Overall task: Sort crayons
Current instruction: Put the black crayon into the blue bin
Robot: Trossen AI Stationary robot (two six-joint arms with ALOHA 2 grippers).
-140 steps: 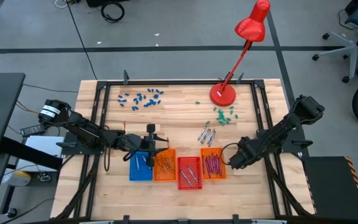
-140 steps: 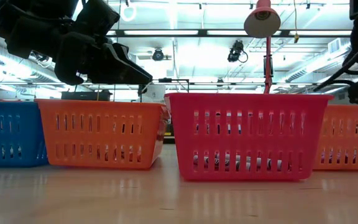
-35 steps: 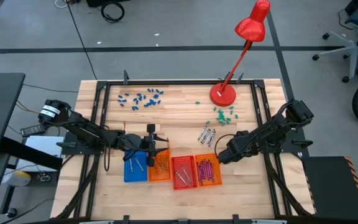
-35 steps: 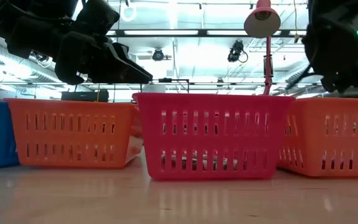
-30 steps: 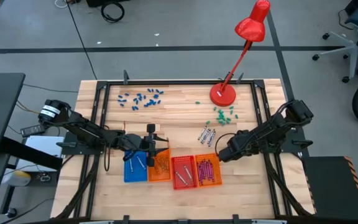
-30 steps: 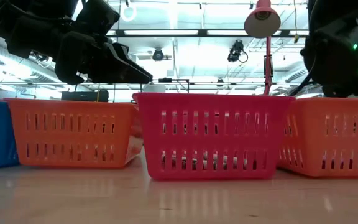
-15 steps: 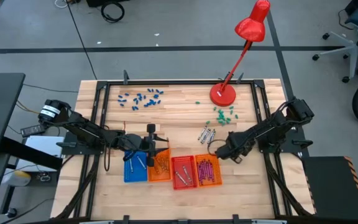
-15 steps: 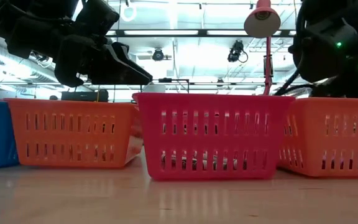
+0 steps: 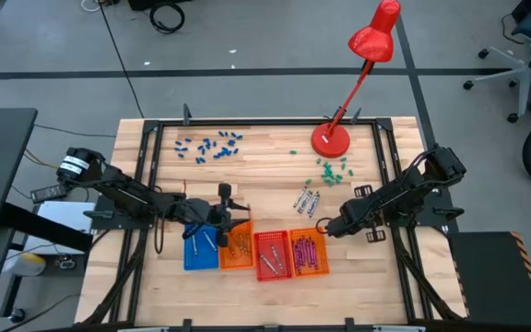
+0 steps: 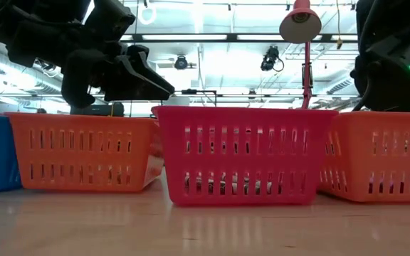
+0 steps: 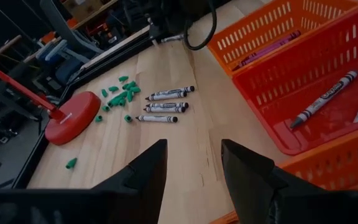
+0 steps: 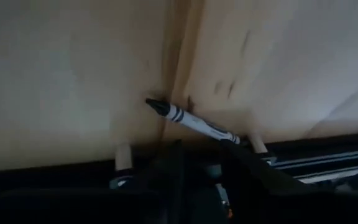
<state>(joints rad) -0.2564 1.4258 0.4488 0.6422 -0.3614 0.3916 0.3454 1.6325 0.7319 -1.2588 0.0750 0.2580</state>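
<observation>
Crayons lie loose on the counter near the right gripper, whose fingers are parted above a grey crayon. The left gripper, fingers spread, hovers over the orange basket.

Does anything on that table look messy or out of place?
A few grey crayons still lie loose on the table, outside the row of baskets. The right gripper is above one more grey crayon.
</observation>
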